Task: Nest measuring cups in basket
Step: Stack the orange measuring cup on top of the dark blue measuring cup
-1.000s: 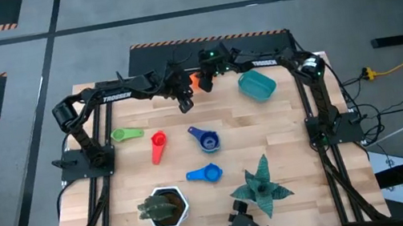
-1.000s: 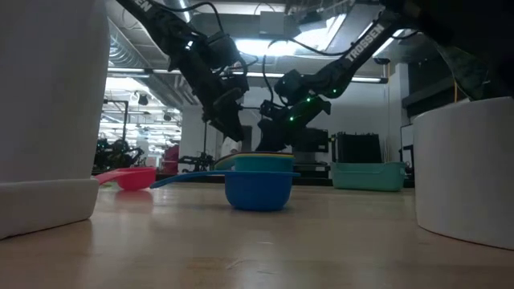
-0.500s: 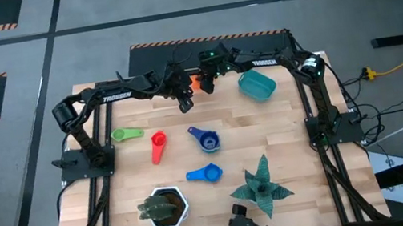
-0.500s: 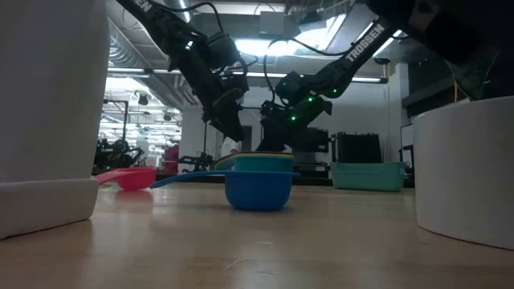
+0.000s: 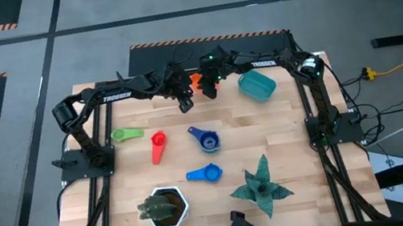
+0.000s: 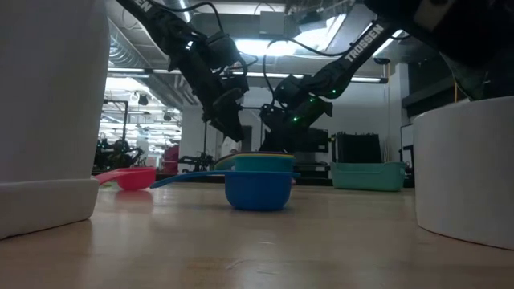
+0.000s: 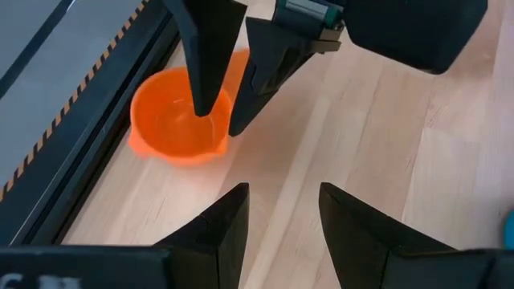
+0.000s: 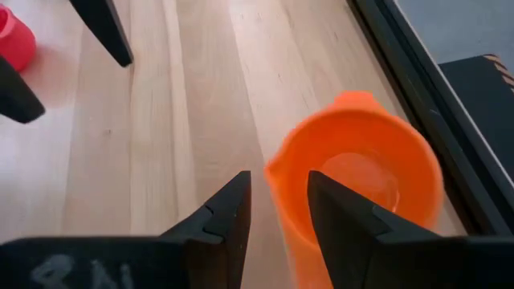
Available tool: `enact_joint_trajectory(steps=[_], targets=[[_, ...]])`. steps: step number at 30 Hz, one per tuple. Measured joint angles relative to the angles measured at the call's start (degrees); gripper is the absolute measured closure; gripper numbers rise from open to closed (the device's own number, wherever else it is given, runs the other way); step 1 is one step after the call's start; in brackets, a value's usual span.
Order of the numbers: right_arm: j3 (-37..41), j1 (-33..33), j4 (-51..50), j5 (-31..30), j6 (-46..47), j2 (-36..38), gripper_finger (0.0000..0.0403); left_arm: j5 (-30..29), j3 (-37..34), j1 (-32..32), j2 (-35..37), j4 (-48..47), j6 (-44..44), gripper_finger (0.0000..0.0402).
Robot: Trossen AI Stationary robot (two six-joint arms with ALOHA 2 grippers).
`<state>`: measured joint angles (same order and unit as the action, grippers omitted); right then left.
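The orange measuring cup (image 5: 195,80) stands upright on its base by the table's far edge, between both grippers. My right gripper (image 8: 279,177) points down at it, open, with the cup's wall between its fingers. My left gripper (image 7: 283,193) hovers just left of the cup, open and holding nothing. The teal basket (image 5: 256,85) sits on the table to the right of the cup. The green cup (image 5: 127,134), red cup (image 5: 158,146), dark blue cup (image 5: 205,138) and lighter blue cup (image 5: 205,174) lie on the wood nearer the middle. My right gripper comes from above, slanting, with one finger (image 7: 202,88) inside the orange cup and the other finger (image 7: 245,96) outside its wall (image 8: 281,193). The cup rests on the table. Whether the fingers touch the wall, I cannot tell.
A white hexagonal pot (image 5: 164,206) and a green star-shaped plant (image 5: 261,189) stand near the table's near edge. The dark frame rail (image 7: 88,120) runs right behind the orange cup. Bare wood lies between the cups and the basket.
My right gripper has shifted slightly toward the table's near side at the orange cup. The left arm and the other cups have kept still.
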<state>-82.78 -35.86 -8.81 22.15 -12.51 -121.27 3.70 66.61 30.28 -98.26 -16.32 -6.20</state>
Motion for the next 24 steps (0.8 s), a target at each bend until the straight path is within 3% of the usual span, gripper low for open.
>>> enact_joint_trajectory(steps=[11,24], targets=[[-0.06,-0.04,1.19,0.00,0.26,0.04,0.0274,0.00,0.00,0.00,0.00,0.01,0.00,0.0256],[-11.29,-1.60,-14.94,0.00,-1.14,0.09,0.0274,0.00,0.02,0.01,0.00,-1.41,-0.02,0.0256]])
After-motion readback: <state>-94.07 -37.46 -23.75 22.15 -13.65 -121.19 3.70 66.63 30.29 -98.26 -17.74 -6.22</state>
